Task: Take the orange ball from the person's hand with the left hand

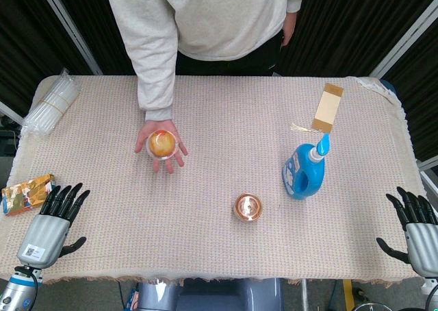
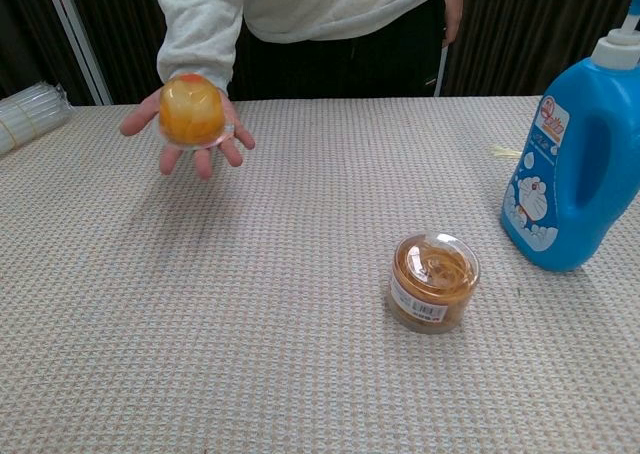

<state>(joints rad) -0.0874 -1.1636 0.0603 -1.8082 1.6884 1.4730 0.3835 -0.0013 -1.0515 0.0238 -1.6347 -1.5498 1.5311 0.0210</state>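
Orange ball (image 1: 161, 144) rests on the person's hand (image 1: 159, 144) at upper left, while the left hand (image 1: 53, 223) and right hand (image 1: 416, 226) lie spread, holding nothing, at the bottom corners.

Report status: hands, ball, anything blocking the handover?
Left hand open, at near table edge; right hand open, also at near edge. Ball on the person's palm. Nothing between left hand and ball.

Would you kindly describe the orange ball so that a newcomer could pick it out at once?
Start from the person in the grey sweatshirt at the table's far edge and follow the sleeve down to the person's hand, held palm up. The orange ball sits in that palm. Unlike the small round jar and blue bottle, it is not standing on the cloth.
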